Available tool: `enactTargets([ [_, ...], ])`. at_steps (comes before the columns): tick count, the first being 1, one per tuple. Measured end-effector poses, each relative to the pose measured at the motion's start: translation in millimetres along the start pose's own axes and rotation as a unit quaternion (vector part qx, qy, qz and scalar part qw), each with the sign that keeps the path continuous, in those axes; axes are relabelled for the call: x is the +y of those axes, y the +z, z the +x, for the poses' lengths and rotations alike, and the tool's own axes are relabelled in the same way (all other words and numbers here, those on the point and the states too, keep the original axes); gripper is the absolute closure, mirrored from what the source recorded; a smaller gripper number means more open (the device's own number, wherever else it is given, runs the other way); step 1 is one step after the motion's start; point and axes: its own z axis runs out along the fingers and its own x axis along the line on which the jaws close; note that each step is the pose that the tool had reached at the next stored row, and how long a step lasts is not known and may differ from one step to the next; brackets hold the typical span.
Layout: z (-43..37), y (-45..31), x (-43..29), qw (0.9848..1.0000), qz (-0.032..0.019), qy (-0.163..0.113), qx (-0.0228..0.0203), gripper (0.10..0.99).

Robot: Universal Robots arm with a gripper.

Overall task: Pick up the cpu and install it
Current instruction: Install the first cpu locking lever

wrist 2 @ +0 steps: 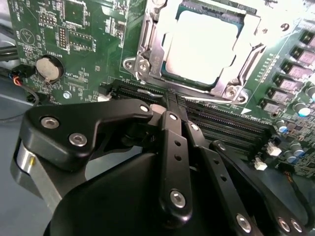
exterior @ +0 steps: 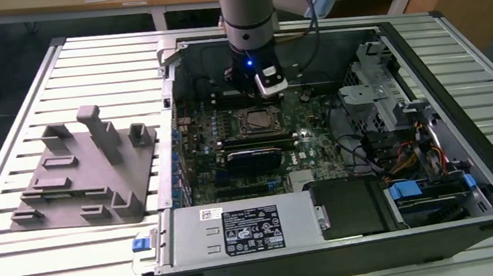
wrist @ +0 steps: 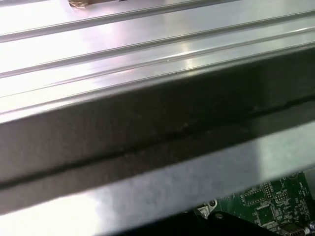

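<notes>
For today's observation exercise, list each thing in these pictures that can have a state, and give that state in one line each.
Computer case: lying on its side, side panel off, insides open.
Chip: seated in its socket on the green board.
Socket frame: closed down around the chip.
Gripper: above the board beside the socket, holding nothing visible.
Grey fixture: on the table beside the case, a thin stick in its long slot, other slots unfilled.

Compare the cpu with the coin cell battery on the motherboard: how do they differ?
The cpu is square, pale and matte, sitting inside a metal socket frame; the coin cell battery is round, shinier and much smaller, in an open holder. Both lie flat on the green motherboard.
</notes>
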Motion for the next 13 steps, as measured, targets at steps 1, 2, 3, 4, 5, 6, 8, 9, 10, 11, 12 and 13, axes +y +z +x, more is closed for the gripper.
enactTargets([
  [1,0.6,0.2,0.8,1.0000,0.0001,0.001,-0.0001,0.980],
  [2,1.0,0.4,1.4,1.0000,0.0004,0.002,-0.0004,0.980],
  [3,1.1,0.6,1.6,1.0000,0.0009,0.003,-0.0008,0.980],
  [4,1.3,0.9,1.5,1.0000,0.0019,0.004,-0.0016,0.980],
  [5,1.3,1.4,1.4,1.0000,0.0030,0.005,-0.0026,0.980],
  [6,1.4,1.9,1.3,1.0000,0.0042,0.007,-0.0036,0.980],
  [8,1.5,3.3,1.1,0.9999,0.0064,0.009,-0.0057,0.980],
  [9,1.5,3.9,1.0,0.9999,0.0075,0.010,-0.0065,0.980],
  [10,1.6,4.4,0.9,0.9999,0.0083,0.011,-0.0071,0.980],
  [11,1.6,4.8,0.8,0.9999,0.0094,0.011,-0.0075,0.980],
  [12,1.7,5.3,0.7,0.9998,0.0102,0.012,-0.0080,0.980],
  [13,1.7,5.8,0.6,0.9998,0.0107,0.013,-0.0084,0.980],
])
